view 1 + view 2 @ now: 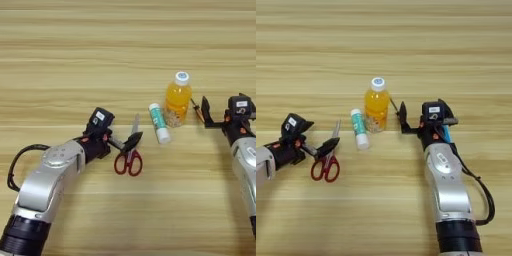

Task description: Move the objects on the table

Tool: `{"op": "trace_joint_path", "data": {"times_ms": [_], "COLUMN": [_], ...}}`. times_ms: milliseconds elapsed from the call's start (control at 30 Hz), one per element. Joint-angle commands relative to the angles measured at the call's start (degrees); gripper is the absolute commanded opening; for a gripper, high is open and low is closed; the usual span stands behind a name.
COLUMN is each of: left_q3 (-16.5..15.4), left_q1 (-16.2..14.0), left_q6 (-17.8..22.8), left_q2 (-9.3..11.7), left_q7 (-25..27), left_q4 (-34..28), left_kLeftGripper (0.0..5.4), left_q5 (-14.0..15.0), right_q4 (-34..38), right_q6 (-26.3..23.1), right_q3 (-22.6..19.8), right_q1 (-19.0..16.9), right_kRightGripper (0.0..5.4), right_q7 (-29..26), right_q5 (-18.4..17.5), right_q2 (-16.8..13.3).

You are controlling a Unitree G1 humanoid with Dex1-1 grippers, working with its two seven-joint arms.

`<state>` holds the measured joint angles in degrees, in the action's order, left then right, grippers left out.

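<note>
Light wooden table (125, 50) carries a small orange-juice bottle with white cap (178, 100), a white-and-green glue stick (159, 123) just left of it, and red-handled scissors (129, 156). Left gripper (126, 144) hovers over the scissors, fingers apart. Right gripper (402, 117), fingers spread, waits beside the bottle.

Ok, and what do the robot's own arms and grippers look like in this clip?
Both arms have rounded silver-grey shells with black cuffs near the base and a black cable looping alongside. The left gripper and right gripper are black, each on a black wrist block with orange-red accents and a small white label on top.
</note>
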<state>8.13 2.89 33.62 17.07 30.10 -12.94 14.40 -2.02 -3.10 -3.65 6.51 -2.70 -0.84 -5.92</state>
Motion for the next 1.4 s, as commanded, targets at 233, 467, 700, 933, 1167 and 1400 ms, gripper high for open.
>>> {"op": "trace_joint_path", "data": {"times_ms": [233, 467, 700, 933, 1167, 1400], "left_q3": [2.33, 5.11, 6.77, 7.4, 7.17, 7.72], "left_q1": [-1.31, -2.59, -4.55, -5.03, -5.15, -4.36], "left_q6": [2.37, 2.81, 2.32, 1.9, 1.22, -3.07], "left_q2": [1.53, 1.79, 3.26, 3.69, 4.08, 5.24], "left_q7": [2.27, 2.28, 2.28, 1.76, 1.11, -0.16], "left_q4": [-2.08, -3.42, -3.86, -3.92, -3.21, 1.67], "left_kLeftGripper": [5.39, 5.39, 5.39, 5.39, 5.39, 5.39], "left_q5": [1.26, 0.67, -0.07, -0.79, -1.69, -5.91], "right_q4": [0.3, 0.47, 0.59, 0.7, 0.81, 0.82], "right_q6": [-0.6, -0.67, -0.63, -0.74, -0.82, -0.96], "right_q3": [0.38, 0.77, 0.85, 0.82, 0.86, 0.97], "right_q1": [1.21, 1.27, 1.3, 1.35, 1.34, 1.54], "right_kRightGripper": [5.4, 5.4, 5.4, 5.4, 5.4, 5.4], "right_q7": [0.79, 1.15, 1.29, 1.28, 1.23, 1.27], "right_q5": [0.44, 0.54, 0.69, 0.74, 0.83, 1.04], "right_q2": [0.59, 0.72, 0.82, 0.92, 0.93, 1.02]}}
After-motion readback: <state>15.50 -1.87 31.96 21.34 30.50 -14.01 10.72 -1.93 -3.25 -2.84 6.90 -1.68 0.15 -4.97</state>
